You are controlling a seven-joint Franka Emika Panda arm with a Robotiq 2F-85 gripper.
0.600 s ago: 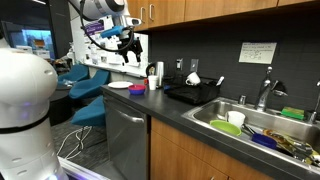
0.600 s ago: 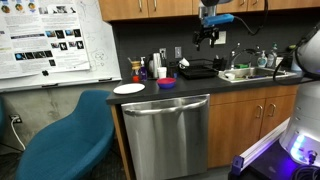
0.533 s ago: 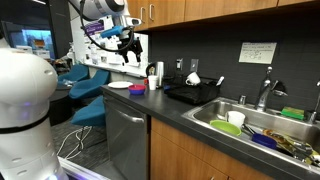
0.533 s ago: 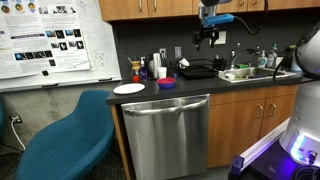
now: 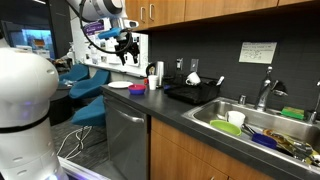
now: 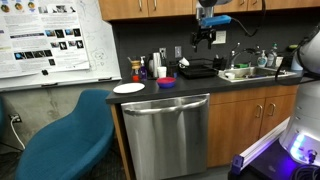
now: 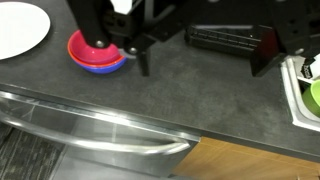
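1. Two stacked bowls show in the wrist view: one red bowl and one blue bowl.
2. One white plate is there.
3. One black dish rack shows in both exterior views.
4. There is one stainless dishwasher.
5. There is one sink, with one faucet.
6. One green bowl shows in an exterior view.
7. Several blue chairs show in an exterior view.
8. There is one poster.
9. There is one paper note.
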